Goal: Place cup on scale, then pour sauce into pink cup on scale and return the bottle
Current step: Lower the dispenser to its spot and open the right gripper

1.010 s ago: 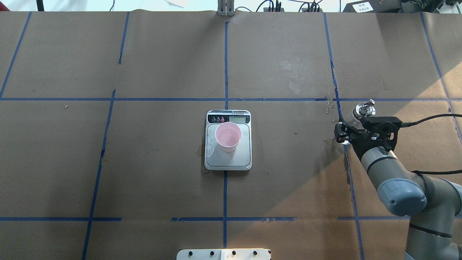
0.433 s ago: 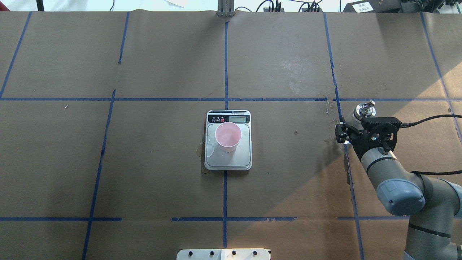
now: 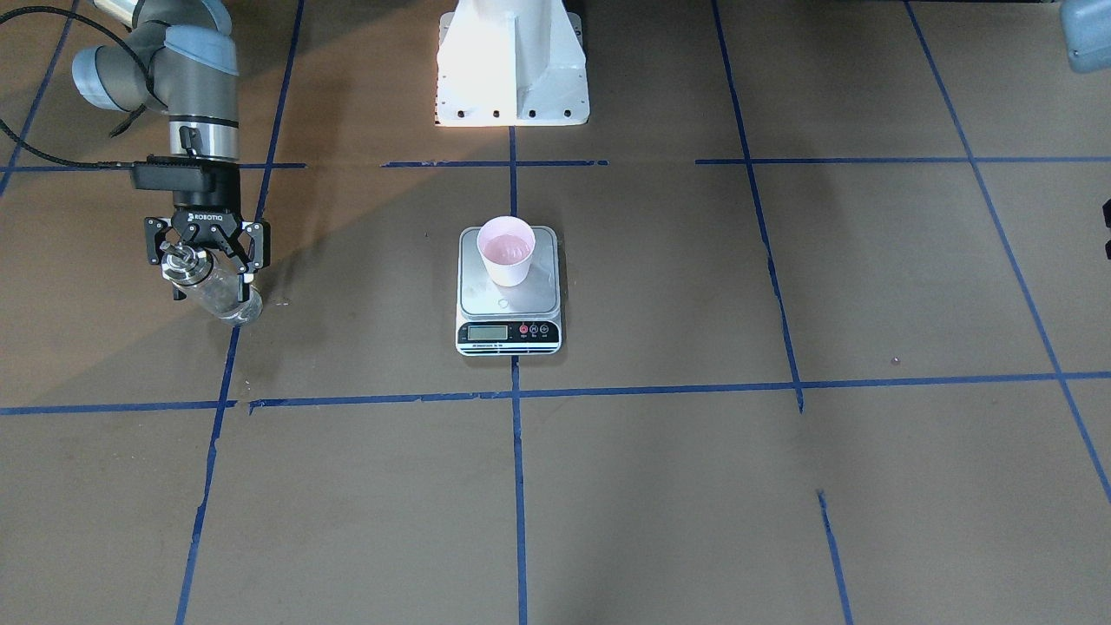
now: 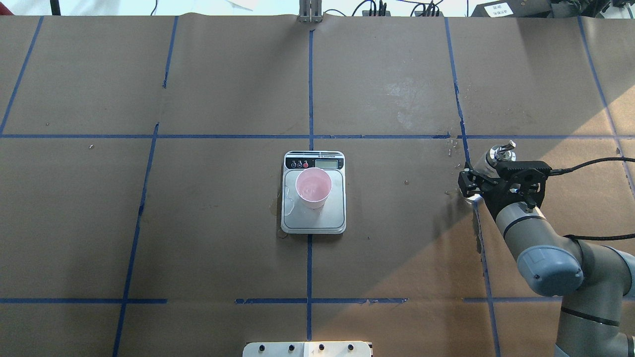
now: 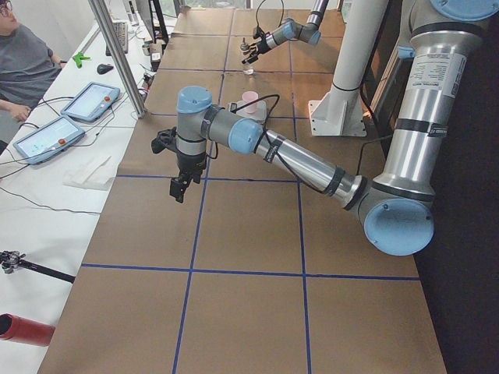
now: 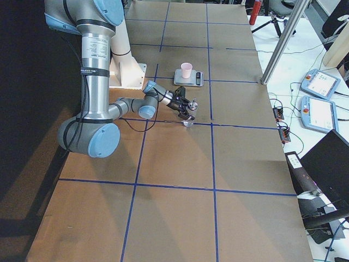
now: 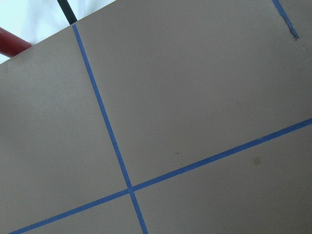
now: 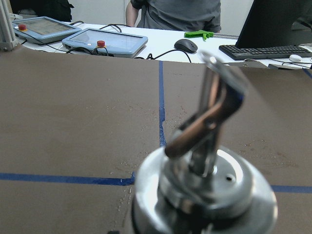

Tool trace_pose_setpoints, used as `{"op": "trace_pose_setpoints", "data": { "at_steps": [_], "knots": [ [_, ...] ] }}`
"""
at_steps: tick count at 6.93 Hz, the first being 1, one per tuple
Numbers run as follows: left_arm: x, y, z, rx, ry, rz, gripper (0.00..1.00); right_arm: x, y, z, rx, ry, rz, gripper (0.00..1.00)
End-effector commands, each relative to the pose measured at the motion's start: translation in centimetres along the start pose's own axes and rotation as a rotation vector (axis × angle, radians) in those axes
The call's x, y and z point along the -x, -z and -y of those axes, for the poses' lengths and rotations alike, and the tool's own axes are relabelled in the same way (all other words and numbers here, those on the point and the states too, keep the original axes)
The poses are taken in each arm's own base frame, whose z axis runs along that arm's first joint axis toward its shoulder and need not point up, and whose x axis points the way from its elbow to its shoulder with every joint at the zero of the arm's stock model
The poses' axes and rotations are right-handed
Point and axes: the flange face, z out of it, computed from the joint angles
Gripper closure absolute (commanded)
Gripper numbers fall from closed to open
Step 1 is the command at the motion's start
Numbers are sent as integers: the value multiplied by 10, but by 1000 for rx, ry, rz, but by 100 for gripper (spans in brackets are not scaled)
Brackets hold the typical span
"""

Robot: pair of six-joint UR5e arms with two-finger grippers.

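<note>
The pink cup (image 4: 313, 187) stands on the silver scale (image 4: 313, 220) at the table's middle, with clear liquid in it; both also show in the front view, cup (image 3: 506, 250) and scale (image 3: 508, 304). My right gripper (image 4: 480, 184) is opening around the clear glass bottle (image 3: 221, 295) at the table's right side. The bottle is upright, its base at or just above the paper. Its metal spout (image 8: 214, 107) fills the right wrist view. My left gripper (image 5: 178, 189) hangs above the table's left end; it is open.
A small puddle (image 4: 288, 196) lies on the scale's platform beside the cup. Wet specks (image 4: 452, 148) dot the paper near the bottle. The white robot pedestal (image 3: 512, 61) stands on the near side of the scale. Tablets (image 6: 322, 84) lie beyond the table's far edge.
The right gripper and the bottle have shifted very slightly, the bottle's top a little lower. The cup and scale have not moved.
</note>
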Motion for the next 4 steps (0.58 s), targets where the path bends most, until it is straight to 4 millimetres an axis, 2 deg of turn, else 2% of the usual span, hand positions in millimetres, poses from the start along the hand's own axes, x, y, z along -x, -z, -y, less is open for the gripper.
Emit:
{"op": "trace_pose_setpoints", "data": {
  "at_steps": [1, 2, 4],
  "knots": [
    [-1, 0, 0, 1, -1, 1, 0, 2, 4, 4, 8, -1, 10, 0],
    [0, 0, 0, 0, 0, 0, 0, 3, 11, 6, 60, -10, 37, 0],
    [0, 0, 0, 0, 0, 0, 0, -44, 40, -2, 255, 61, 58, 0]
  ]
}}
